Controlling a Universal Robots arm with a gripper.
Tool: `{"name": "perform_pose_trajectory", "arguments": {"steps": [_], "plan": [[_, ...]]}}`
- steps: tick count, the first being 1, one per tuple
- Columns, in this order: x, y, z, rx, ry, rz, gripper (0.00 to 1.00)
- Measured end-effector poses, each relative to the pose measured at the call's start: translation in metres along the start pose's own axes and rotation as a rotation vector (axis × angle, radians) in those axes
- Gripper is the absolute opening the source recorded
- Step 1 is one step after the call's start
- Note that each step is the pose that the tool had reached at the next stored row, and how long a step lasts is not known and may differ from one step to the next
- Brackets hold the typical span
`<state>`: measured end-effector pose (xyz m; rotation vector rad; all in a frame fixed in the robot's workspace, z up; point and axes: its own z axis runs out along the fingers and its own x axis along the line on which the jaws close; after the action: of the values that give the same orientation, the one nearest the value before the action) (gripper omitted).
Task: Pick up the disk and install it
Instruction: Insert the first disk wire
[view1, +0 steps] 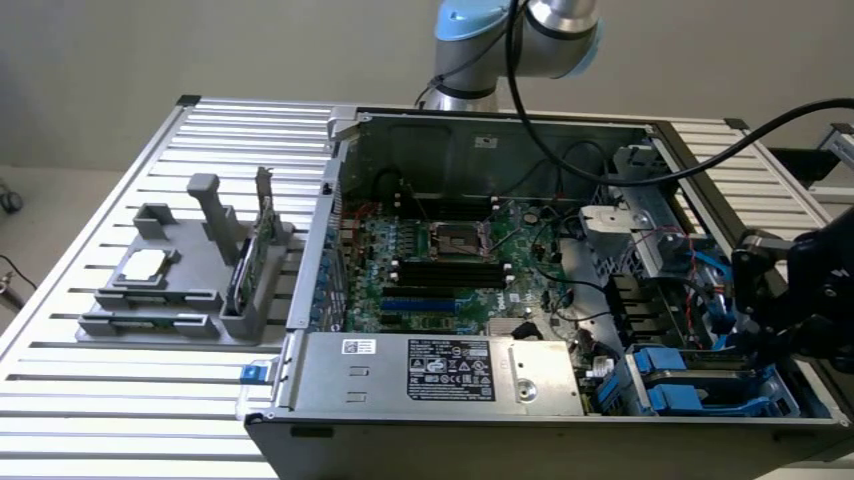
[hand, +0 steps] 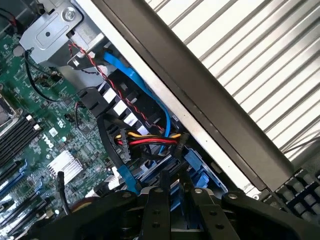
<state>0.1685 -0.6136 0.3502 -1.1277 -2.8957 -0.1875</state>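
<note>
The disk's metal body cannot be made out. What shows of its kind is blue carrier plastic (view1: 663, 366) in the drive bay, at the near corner of the computer case (view1: 534, 118) on the exterior view's right. Which blue piece frames the disk I cannot tell. The gripper (view1: 781, 330) hangs just above that bay, inside the case's side wall. In the wrist view the gripper (hand: 173, 181) points down at the same blue plastic (hand: 200, 170), and whether it is clamped on anything I cannot tell. Beside the bay a blue flat cable (hand: 135, 80) runs along the case edge. A bundle of red, yellow and black wires (hand: 145, 140) ends in a black plug near the blue plastic. Further in lies the green motherboard (view1: 427, 250) with its bare processor socket (view1: 451, 240) and a small finned heat sink (hand: 62, 165). The power supply (view1: 441, 370), with its white and black labels, fills the near side of the case. The case lies open on a ribbed metal table (view1: 160, 400). On the exterior view's left a grey holder (view1: 134, 325) carries a small square chip (view1: 144, 265). The arm (view1: 514, 30) rises behind the case.
</note>
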Motion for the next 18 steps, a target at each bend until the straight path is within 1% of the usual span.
{"name": "perform_pose_trajectory", "arguments": {"steps": [4,6,7,14,18], "plan": [[-0.0002,0.0001,0.0000,-0.0075,0.0040,0.018,0.22],[-0.0007,0.0006,0.0000,-0.0129,0.0080,0.023,0.22],[-0.0010,0.0009,0.0000,-0.0157,0.0103,0.025,0.22],[-0.0023,0.0019,0.0000,-0.0420,0.0318,0.043,0.22],[-0.0027,0.0015,0.0000,-0.0532,0.0402,0.055,0.22]]}}
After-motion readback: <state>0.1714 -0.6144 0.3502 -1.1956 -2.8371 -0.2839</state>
